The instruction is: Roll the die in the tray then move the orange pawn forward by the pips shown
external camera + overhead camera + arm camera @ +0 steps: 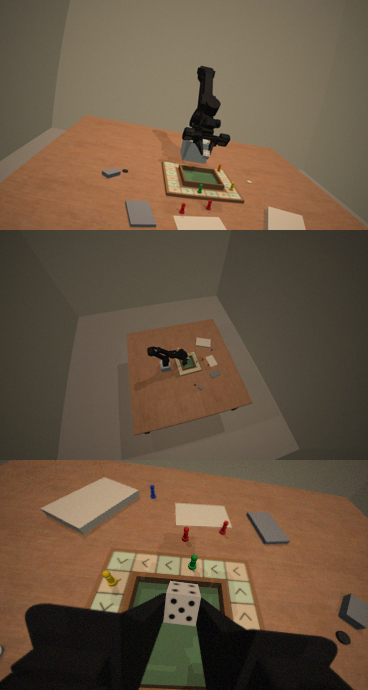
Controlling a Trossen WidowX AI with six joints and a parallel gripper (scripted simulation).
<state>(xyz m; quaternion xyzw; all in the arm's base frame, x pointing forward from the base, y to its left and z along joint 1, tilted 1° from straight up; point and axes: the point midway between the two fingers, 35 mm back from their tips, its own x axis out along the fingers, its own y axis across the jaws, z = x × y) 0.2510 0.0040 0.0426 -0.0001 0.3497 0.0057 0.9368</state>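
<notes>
My gripper [206, 153] [182, 600] is shut on the white die [206, 153] [182, 610] and holds it in the air above the tray. The die shows five pips on the face toward the wrist camera. The tray [204, 186] [223, 595] has a green floor and brown walls and sits in the middle of the board [179, 189] [123, 560]. The orange pawn [219, 167] stands on the board's far right part in the exterior view; it is not visible in the wrist view. Arrows are printed on the board's squares.
A yellow pawn [232, 186] [109, 578] and a green pawn [200, 188] [193, 562] stand on the board. Two red pawns [182, 208] [208, 205], a blue pawn [153, 491], a grey slab [140, 213], a small grey block [111, 172], a black disc [125, 170] and a white disc [249, 181] lie around it.
</notes>
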